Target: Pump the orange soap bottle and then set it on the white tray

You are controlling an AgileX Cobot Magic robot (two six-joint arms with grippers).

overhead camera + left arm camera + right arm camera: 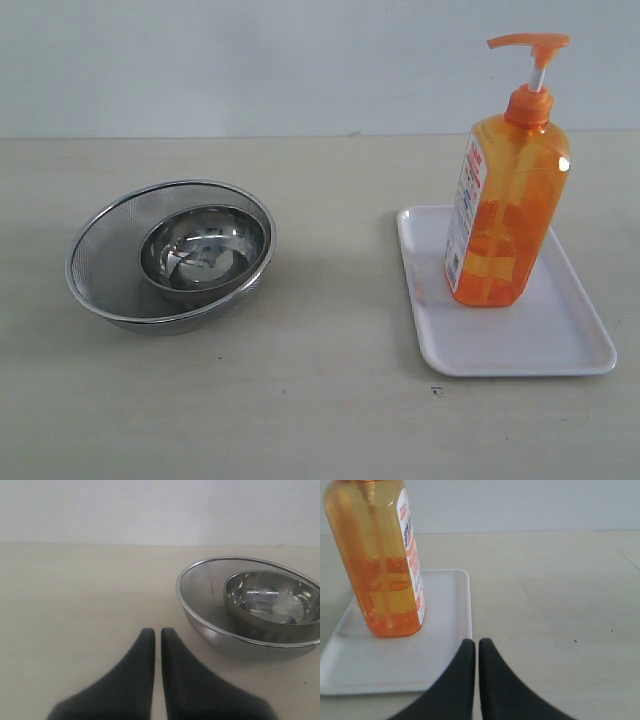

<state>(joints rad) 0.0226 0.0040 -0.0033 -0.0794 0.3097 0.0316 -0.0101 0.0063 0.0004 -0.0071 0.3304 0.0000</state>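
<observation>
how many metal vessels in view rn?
2: the mesh strainer at the left of the exterior view, and the steel bowl sitting inside it. No others show, and nothing looks hidden.

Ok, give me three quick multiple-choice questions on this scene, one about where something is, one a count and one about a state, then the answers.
1. Where does the orange soap bottle stand?
A. on the bare tabletop
B. lifted off the table
C. on the white tray

2. How many metal vessels sit nested together?
A. one
B. two
C. three

3. How is the right gripper?
A. shut, holding nothing
B. wide open
C. shut on the bottle

Answers:
1 C, its base rests upright inside the tray's rim.
2 B, a steel bowl sits inside a mesh strainer.
3 A, its fingers meet with nothing between them, clear of the bottle.
</observation>
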